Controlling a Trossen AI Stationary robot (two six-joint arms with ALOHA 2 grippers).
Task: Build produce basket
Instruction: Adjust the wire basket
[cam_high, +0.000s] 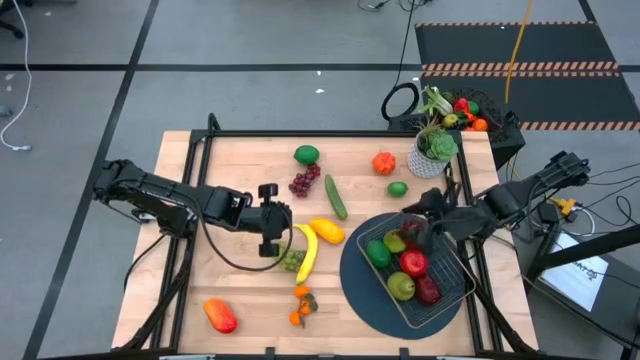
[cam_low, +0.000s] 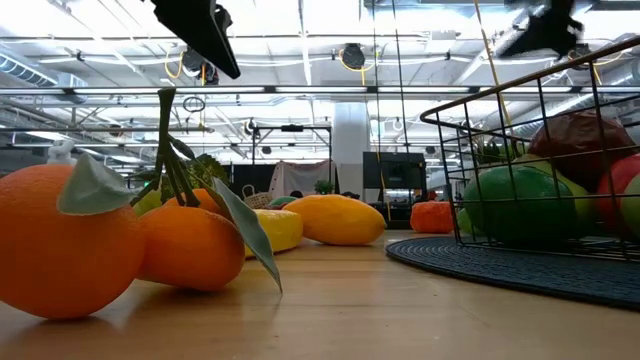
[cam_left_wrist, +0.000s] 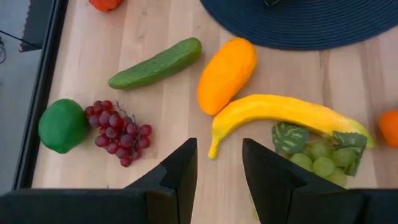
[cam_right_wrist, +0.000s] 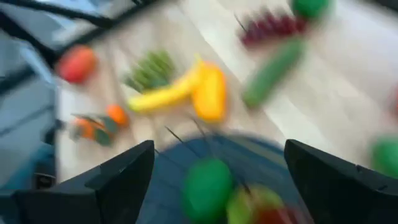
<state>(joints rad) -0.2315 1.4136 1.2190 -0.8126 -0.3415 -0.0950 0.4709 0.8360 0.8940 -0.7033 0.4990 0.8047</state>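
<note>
The wire basket (cam_high: 452, 290) sits on a dark round mat (cam_high: 360, 290) at the right, holding green and red fruits (cam_high: 412, 264). Loose produce lies on the table: a banana (cam_left_wrist: 292, 112), green grapes (cam_left_wrist: 317, 158), an orange-yellow fruit (cam_left_wrist: 227, 74), a cucumber (cam_left_wrist: 155, 63), purple grapes (cam_left_wrist: 118, 132), a green apple (cam_left_wrist: 62, 124) and leafy oranges (cam_high: 302, 305). My left gripper (cam_left_wrist: 219, 146) hovers partly open and empty just short of the banana's stem tip. My right gripper (cam_right_wrist: 217, 149) hangs open and empty above the basket's far left corner (cam_high: 408, 216).
A potted plant (cam_high: 435, 150) stands at the far right corner, with a black bin (cam_high: 470, 112) of more produce behind it. A red-orange fruit (cam_high: 384, 162) and a lime (cam_high: 397, 188) lie near the plant. Another red-orange fruit (cam_high: 220, 315) lies at the near left.
</note>
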